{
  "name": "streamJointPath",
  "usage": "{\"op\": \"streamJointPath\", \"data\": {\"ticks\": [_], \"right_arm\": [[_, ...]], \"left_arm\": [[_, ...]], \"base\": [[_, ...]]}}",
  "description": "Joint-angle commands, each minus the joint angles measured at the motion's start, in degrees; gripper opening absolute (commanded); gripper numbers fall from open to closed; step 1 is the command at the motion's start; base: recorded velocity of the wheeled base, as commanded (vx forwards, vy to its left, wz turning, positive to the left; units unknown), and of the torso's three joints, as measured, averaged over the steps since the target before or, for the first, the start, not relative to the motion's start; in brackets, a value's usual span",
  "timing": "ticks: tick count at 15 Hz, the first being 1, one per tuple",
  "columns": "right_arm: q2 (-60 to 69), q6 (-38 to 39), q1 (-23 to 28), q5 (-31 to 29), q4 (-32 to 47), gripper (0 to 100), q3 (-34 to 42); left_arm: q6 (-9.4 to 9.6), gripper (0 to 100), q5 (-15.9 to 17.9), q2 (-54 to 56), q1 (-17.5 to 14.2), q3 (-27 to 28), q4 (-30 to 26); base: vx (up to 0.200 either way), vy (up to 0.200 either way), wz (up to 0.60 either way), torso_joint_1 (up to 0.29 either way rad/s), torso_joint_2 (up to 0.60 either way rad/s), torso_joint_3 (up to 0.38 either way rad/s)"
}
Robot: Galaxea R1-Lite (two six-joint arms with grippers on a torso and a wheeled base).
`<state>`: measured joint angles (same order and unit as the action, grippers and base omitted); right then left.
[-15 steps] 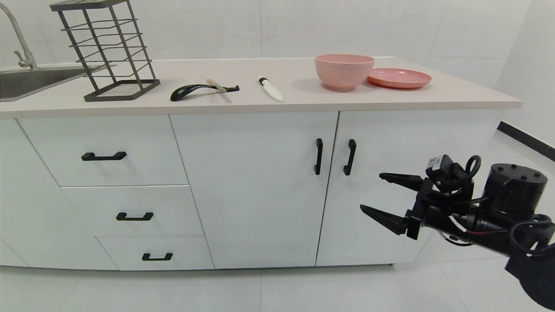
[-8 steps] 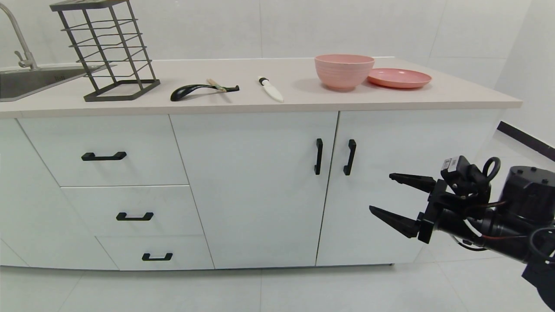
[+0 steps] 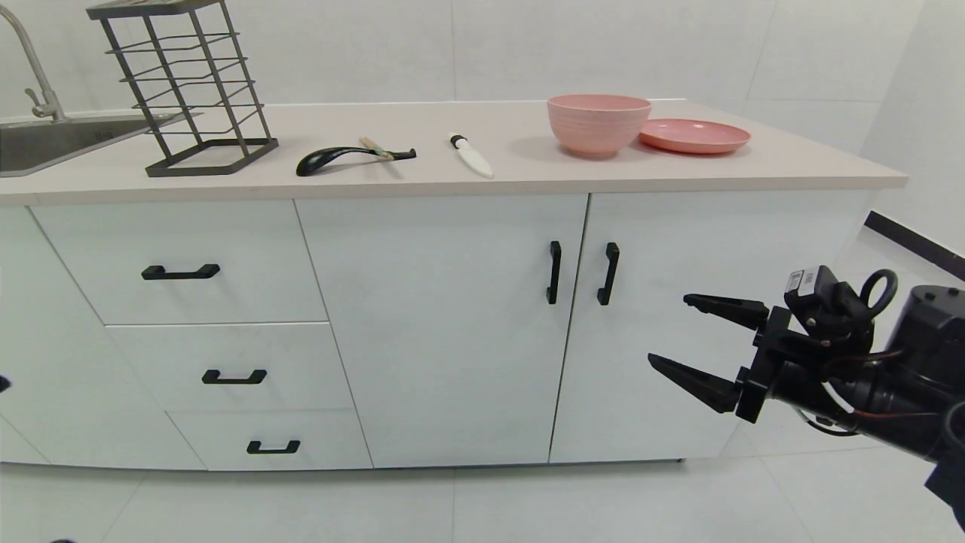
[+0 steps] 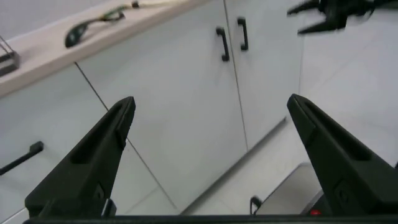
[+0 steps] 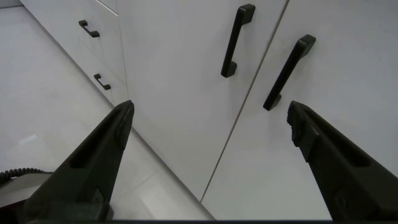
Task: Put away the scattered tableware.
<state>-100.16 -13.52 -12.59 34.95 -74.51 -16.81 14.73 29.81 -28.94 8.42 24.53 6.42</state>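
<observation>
The right gripper point(image 3: 669, 329) has drifted to the robot's right over the last second, and more of its arm has slipped past the edge of the head view; its fingers are spread wide with nothing between them. It hangs low in front of the right-hand cupboard door point(image 3: 709, 317), well below the counter point(image 3: 528, 172), and its wrist view looks at the two black door handles point(image 5: 236, 40). Nothing on the counter has shifted. The left gripper point(image 4: 211, 102) is likewise spread apart and holds nothing, facing the cupboard fronts. The tableware all lies on the counter top. A pink bowl point(image 3: 598, 123) stands upright toward the right end, with a flat pink plate point(image 3: 694, 136) just beside it on the right, their edges touching or nearly so. Near the middle lies a knife point(image 3: 470, 154) with a white blade and a dark band at its handle, set at a slant. To its left lies a black spoon point(image 3: 339, 157), scoop pointing left, with a thin wooden stick point(image 3: 375, 148) crossing its handle. Farther left stands a black wire rack point(image 3: 185, 90), next to the sink point(image 3: 53, 139).
</observation>
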Motion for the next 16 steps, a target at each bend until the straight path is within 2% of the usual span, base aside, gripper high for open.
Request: {"op": "streamJointPath", "data": {"ticks": [1,3,4,5,6,7,8,10,11,12,16], "right_arm": [[0.4,0.0,-0.1,0.0,0.0,100,0.0],[0.4,0.0,-0.1,0.1,0.0,100,-0.1],[0.3,0.1,-0.1,0.2,0.0,100,-0.2],[0.2,0.1,-0.1,0.2,0.0,100,-0.2],[0.0,0.1,-0.1,0.3,0.0,100,-0.4],[0.0,0.2,-0.1,0.4,0.0,100,-0.5],[-0.1,0.2,-0.1,0.5,0.0,100,-0.5],[-0.4,0.3,-0.1,0.5,0.0,100,-0.6],[-0.8,0.3,-0.1,0.5,0.1,100,-0.7],[-1.0,0.3,-0.1,0.5,0.1,100,-0.9],[-3.1,0.4,-0.1,0.6,0.0,100,-3.8]], "left_arm": [[5.49,100,0.3,-9.1,1.9,-1.5,0.2],[5.4,100,0.2,-12.5,5.3,-1.6,0.3],[3.73,100,0.3,-15.4,8.7,-1.8,0.3],[1.8,100,0.4,-16.8,10.1,-1.8,0.6],[-1.02,100,1.1,-20.9,13.4,-1.6,3.7],[-0.93,100,1.2,-23.2,14.4,-1.6,5.7],[-0.75,100,1.3,-31.2,17.5,-1.4,14.1],[-0.4,100,1.3,-39.7,21.5,-1.5,24.4],[-0.58,100,1.2,-45.9,27.3,-1.5,31.0],[-0.58,100,1.2,-47.8,29.1,-1.1,31.8],[-0.58,100,1.2,-51.7,30.1,2.0,32.8]], "base": [[0.0,0.0,0.0,0.0,0.0,0.0],[0.0,0.0,0.0,0.0,0.0,0.0],[0.0,0.0,0.0,0.0,0.0,0.0],[0.0,0.0,0.0,0.0,0.0,0.0],[0.0,0.0,0.0,0.0,0.0,0.0],[0.0,0.0,0.0,0.0,0.0,0.0],[0.0,0.0,0.0,0.0,0.0,0.0],[0.0,0.0,0.0,0.0,0.0,0.0],[0.0,0.0,0.0,0.0,0.0,0.0],[0.0,0.0,0.0,0.0,0.0,0.0],[0.0,0.0,0.0,0.0,0.0,0.0]]}}
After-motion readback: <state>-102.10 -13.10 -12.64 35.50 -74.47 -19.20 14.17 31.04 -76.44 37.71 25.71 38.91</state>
